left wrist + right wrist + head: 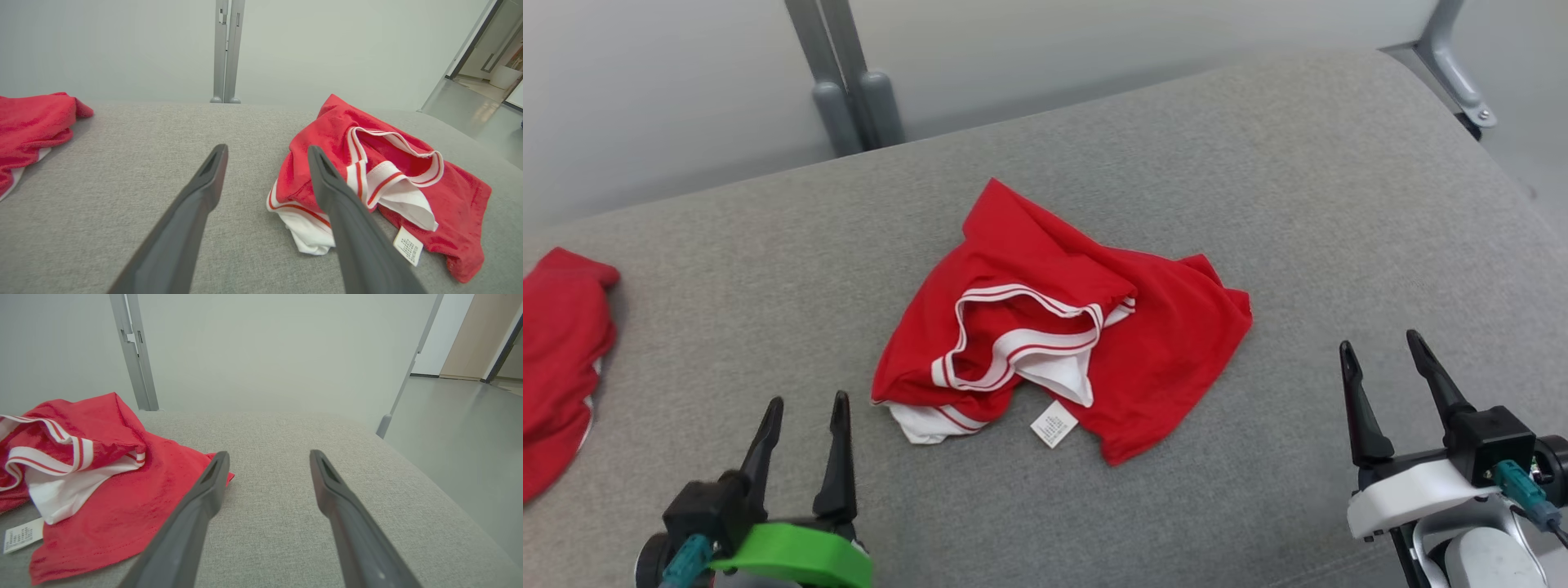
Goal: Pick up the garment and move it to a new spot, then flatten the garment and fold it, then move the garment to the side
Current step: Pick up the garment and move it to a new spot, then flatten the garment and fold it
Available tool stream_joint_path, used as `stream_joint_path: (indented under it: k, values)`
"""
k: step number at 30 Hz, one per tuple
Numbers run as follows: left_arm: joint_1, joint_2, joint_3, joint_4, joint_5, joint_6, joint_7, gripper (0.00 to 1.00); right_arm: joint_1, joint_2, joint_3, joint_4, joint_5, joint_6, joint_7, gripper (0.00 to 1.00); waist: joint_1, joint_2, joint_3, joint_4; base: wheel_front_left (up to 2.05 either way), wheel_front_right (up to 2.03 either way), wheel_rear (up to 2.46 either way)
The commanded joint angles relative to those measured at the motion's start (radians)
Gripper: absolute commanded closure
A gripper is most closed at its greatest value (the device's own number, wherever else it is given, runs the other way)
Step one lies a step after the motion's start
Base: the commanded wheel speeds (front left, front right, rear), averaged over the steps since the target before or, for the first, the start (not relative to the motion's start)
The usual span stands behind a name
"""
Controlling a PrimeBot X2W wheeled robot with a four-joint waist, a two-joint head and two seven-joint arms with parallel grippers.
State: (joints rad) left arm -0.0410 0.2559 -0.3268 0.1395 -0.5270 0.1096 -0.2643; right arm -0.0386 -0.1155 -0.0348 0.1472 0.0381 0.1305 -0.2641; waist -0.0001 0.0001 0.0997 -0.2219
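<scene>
Grey upholstered surface (1258, 163) carries the crumpled red jersey (1160, 327) at frame centre, its white-striped trim exposed. I have the left hand (808, 398) at lower left and the right hand (1379, 339) at lower right, both spread wide, empty and clear of the cloth. Risk: pinching bunched layers would lift a wad. The second red garment (556, 359) at the left edge invites confusion.

We count two red cloth garments with white striped trim: the crumpled garment (1168, 343) and the left-edge garment (556, 351). One white rectangular label (1054, 425). One grey fabric-covered tabletop (1258, 163). Two dark-fingered claws: left claw (807, 402), right claw (1379, 339). Three grey metal posts: post pair (837, 110), single post (1454, 65).
</scene>
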Motion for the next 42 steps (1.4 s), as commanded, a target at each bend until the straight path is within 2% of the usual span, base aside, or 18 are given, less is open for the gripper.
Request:
stream_joint_path:
  k: [1, 4, 8, 12, 16, 26, 42]
  values:
    - [0.053, -0.010, 0.035, -0.019, 0.037, -0.012, 0.000, 0.00, 0.022, -0.002, 0.002, 0.000, -0.011, 0.000, -0.001, 0.00, 0.0001, -0.0001, -0.092, 0.116, 0.00, 0.00, 0.00]
    - [0.141, -0.045, 0.123, -0.045, 0.084, -0.046, 0.000, 0.00, 0.040, 0.003, 0.007, 0.005, -0.014, 0.000, -0.001, 0.00, 0.0001, -0.0001, -0.102, 0.149, 0.00, 0.00, 0.00]
    - [0.220, -0.091, 0.231, -0.056, 0.155, -0.130, 0.000, 0.00, 0.070, 0.016, 0.014, 0.022, -0.013, 0.000, -0.001, 0.00, 0.0001, -0.0001, -0.115, 0.189, 0.00, 0.00, 0.00]
    - [0.253, -0.137, 0.323, -0.050, 0.210, -0.190, 0.000, 0.00, 0.085, 0.025, 0.028, 0.039, -0.019, 0.000, -0.001, 0.00, 0.0001, -0.0001, -0.115, 0.209, 0.00, 0.00, 0.00]
    - [0.256, -0.169, 0.371, -0.048, 0.248, -0.224, 0.000, 0.00, 0.085, 0.031, 0.039, 0.052, -0.024, 0.000, -0.001, 0.00, 0.0001, -0.0001, -0.113, 0.214, 0.00, 0.00, 0.00]
    - [0.215, -0.195, 0.377, -0.044, 0.283, -0.241, 0.000, 0.00, 0.056, 0.030, 0.051, 0.060, -0.024, 0.000, -0.001, 0.00, 0.0001, -0.0001, -0.107, 0.197, 0.00, 0.00, 0.00]
    - [0.207, -0.174, 0.335, -0.030, 0.269, -0.242, 0.000, 0.00, 0.046, 0.029, 0.048, 0.063, -0.022, 0.000, -0.001, 0.00, 0.0001, -0.0001, -0.099, 0.188, 0.00, 0.00, 0.00]
